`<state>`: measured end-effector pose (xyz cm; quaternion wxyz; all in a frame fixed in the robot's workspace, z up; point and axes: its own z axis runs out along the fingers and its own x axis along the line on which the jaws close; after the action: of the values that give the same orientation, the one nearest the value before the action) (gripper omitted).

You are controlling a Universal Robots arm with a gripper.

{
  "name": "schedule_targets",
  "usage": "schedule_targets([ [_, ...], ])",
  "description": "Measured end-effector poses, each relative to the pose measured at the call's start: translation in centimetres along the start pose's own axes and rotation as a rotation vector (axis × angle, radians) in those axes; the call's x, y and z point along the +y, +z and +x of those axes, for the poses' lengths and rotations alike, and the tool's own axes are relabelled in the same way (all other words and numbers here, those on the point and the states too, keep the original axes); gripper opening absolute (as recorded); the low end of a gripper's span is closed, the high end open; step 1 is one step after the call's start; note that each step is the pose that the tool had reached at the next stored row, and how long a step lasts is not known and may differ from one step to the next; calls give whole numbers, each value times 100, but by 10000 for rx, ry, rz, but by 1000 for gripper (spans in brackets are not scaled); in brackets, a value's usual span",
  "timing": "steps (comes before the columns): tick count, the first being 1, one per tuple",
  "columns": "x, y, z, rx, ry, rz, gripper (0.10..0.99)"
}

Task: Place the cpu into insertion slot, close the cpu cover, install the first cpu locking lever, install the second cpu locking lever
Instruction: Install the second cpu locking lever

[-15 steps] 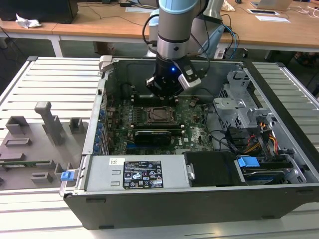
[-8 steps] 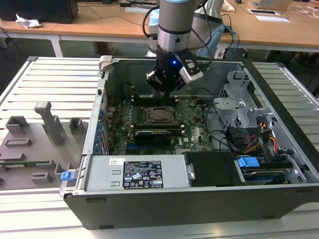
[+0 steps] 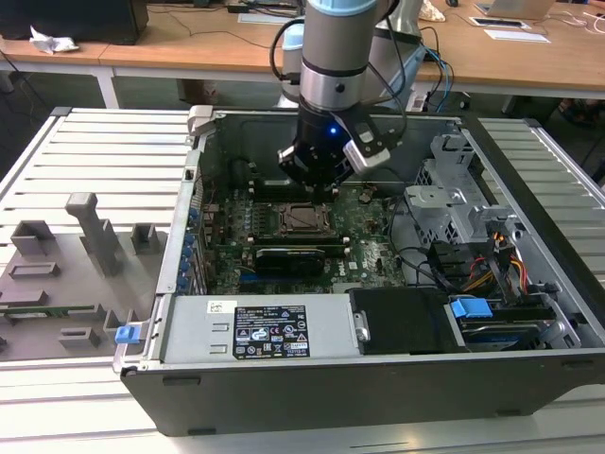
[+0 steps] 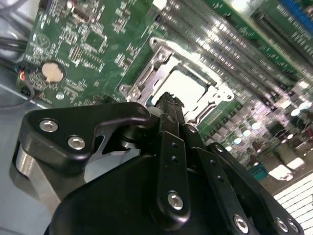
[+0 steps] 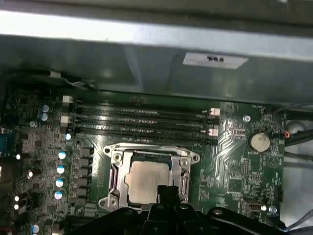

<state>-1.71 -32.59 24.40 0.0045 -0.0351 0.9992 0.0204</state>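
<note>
The cpu (image 5: 146, 182) lies flat in the insertion slot (image 5: 115, 176), its pale metal top showing through the window of the cpu cover (image 5: 149, 156), which is folded down over it as a silver frame. In both wrist views the fingers (image 5: 167, 195) stand just above the socket, over one edge of the chip, and they look drawn together into a single narrow black tip with nothing between them; the second wrist view shows the same tip (image 4: 168, 105) poised at the edge of the cpu (image 4: 188, 88) inside the cover (image 4: 161, 56). Beyond the fingers, on the far side of the socket, run the long black memory slots (image 5: 139, 120), and off to one side of them a round coin battery (image 5: 259, 142) sits on the green motherboard (image 5: 234, 171). From across the room, in the exterior view, the gripper (image 3: 317, 184) hangs from the arm (image 3: 336, 57) down inside the open computer case (image 3: 312, 388), directly over the socket (image 3: 301, 218). A black card (image 3: 288, 257) lies just on the near side of the socket, and the case rests on a slatted metal table (image 3: 104, 151) with grey fixtures (image 3: 90, 232) on the exterior view's left.
</note>
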Motion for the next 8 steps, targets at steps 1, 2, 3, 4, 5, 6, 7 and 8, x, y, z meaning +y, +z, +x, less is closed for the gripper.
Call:
schedule_targets([
  [1, -35, -1, 2, 1, -1, 1, 106],
  [2, -60, -1, 4, 0, -1, 1, 106],
  [3, -84, -2, 6, 0, -1, -1, 106],
  [4, -114, -3, 8, -1, -1, -14, 106],
  [5, -133, -2, 9, -2, 0, -23, 106],
  [6, -162, 0, 11, -3, 1, -36, 106],
  [7, -191, 7, 13, -3, -2, -48, 106],
  [8, -205, 17, 14, -1, -25, -55, 106],
])
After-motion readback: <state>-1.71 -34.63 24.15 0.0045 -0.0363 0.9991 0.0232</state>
